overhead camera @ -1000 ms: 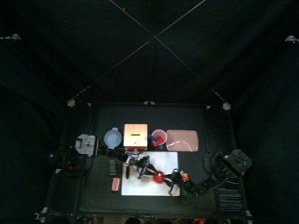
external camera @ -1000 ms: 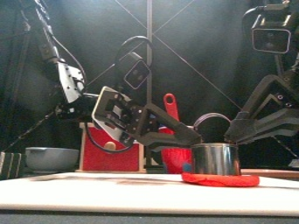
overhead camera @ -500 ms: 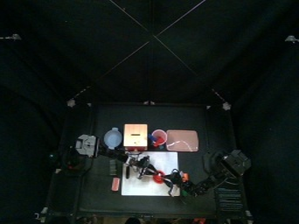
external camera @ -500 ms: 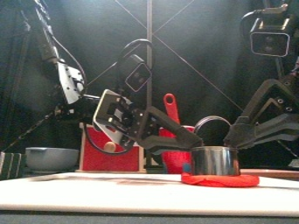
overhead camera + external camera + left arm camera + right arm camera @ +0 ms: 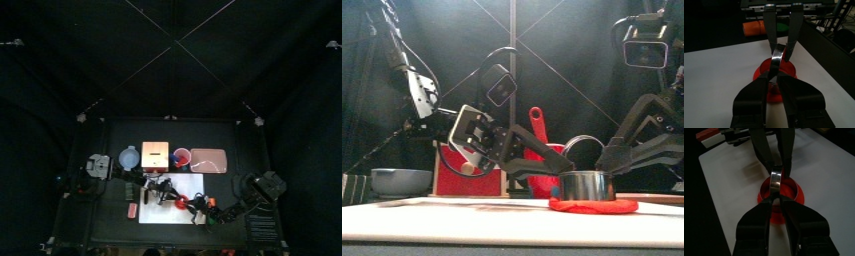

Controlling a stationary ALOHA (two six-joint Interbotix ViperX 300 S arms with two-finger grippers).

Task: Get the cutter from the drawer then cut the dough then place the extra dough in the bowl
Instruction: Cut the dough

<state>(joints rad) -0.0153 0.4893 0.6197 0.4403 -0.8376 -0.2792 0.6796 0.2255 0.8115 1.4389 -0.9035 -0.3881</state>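
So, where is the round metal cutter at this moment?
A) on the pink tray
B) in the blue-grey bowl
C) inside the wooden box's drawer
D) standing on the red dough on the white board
D: the front view shows the cutter standing upright on the red dough, which lies flat on the white board.

Red dough, silver cutter, white board

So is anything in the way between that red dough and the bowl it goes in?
Yes: the metal cutter stands on the dough, gripped by the left claw and right claw. The left arm also reaches across the stretch between dough and blue-grey bowl.
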